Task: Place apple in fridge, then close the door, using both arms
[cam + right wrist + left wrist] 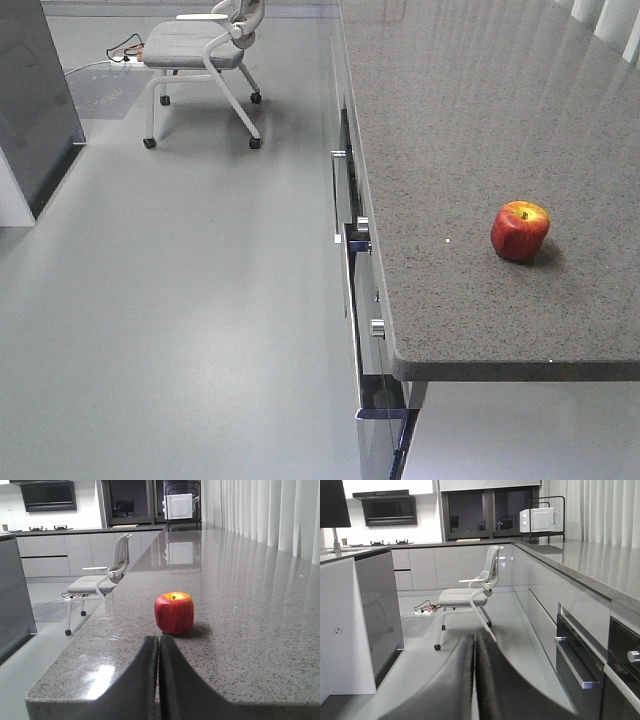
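Note:
The apple (520, 230) is red with a yellow patch at the stem and stands upright on the speckled grey countertop (450, 120), near its front right. In the right wrist view the apple (174, 612) sits just ahead of my right gripper (159, 639), slightly to its right and apart from it. That gripper is shut and empty, level with the countertop's (240, 580) near edge. My left gripper (474, 637) is shut and empty too, held over the floor and pointing down the aisle. Neither gripper appears in the front view. The fridge and the door are out of view.
A grey wheeled chair (200, 50) stands far down the aisle, with a power strip (422, 612) on the floor beside it. Ovens and drawers with protruding metal handles (338, 195) line the counter front. A dark grey flat-sided counter (30, 90) bounds the left.

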